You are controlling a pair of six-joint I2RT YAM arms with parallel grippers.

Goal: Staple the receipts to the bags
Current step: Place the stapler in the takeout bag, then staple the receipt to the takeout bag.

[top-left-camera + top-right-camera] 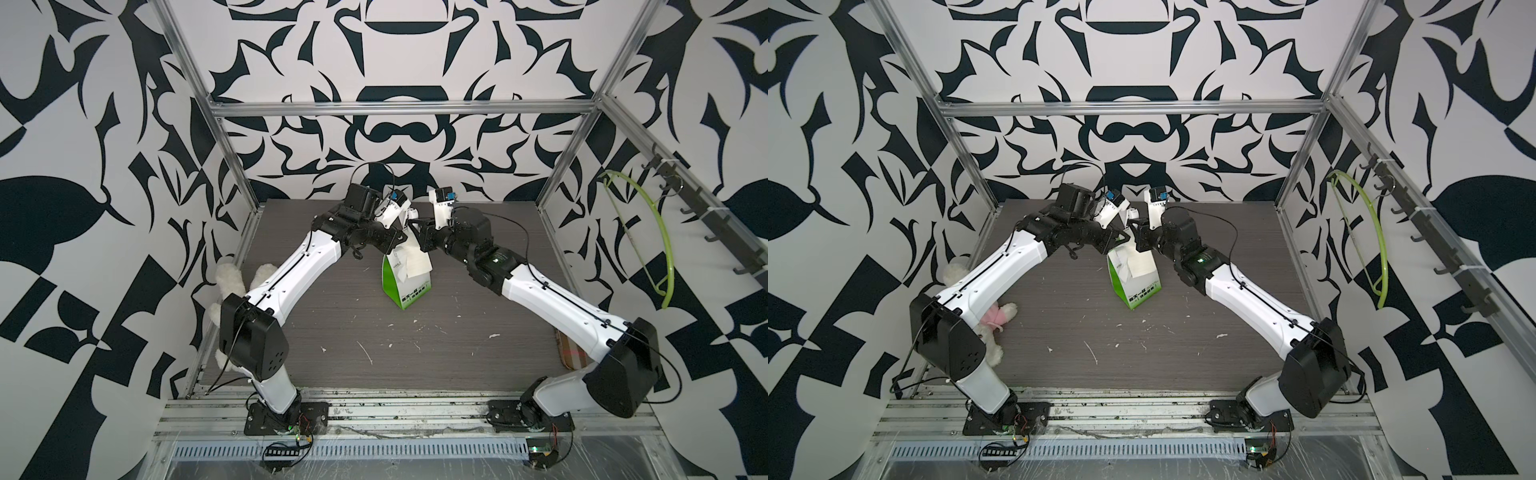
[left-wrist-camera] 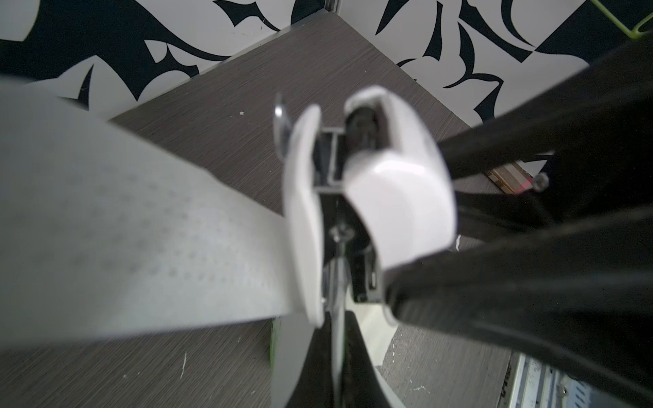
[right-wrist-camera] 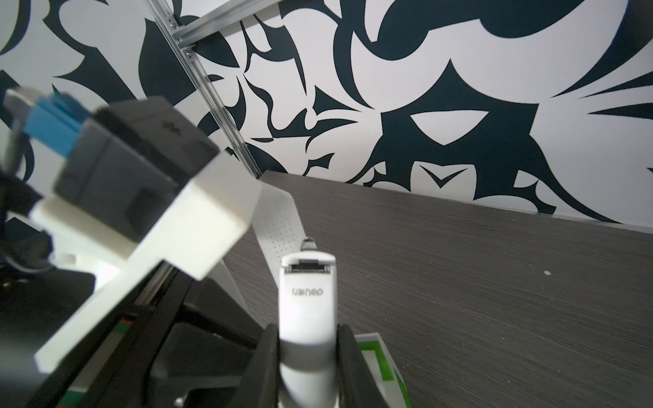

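The bag point(image 1: 392, 282) stands mid-table, with the receipt point(image 1: 417, 262) draped at its top. The left gripper point(image 2: 335, 339) is closed on a thin paper edge. The right gripper point(image 3: 306, 339) clamps the stapler point(image 3: 306, 300), which sits close above the bag. No staple is visible, so fastening is judged pending.

Grey tabletop point(image 1: 415, 353), tilted bag point(image 1: 411, 289), plush toy point(image 1: 1000, 316)
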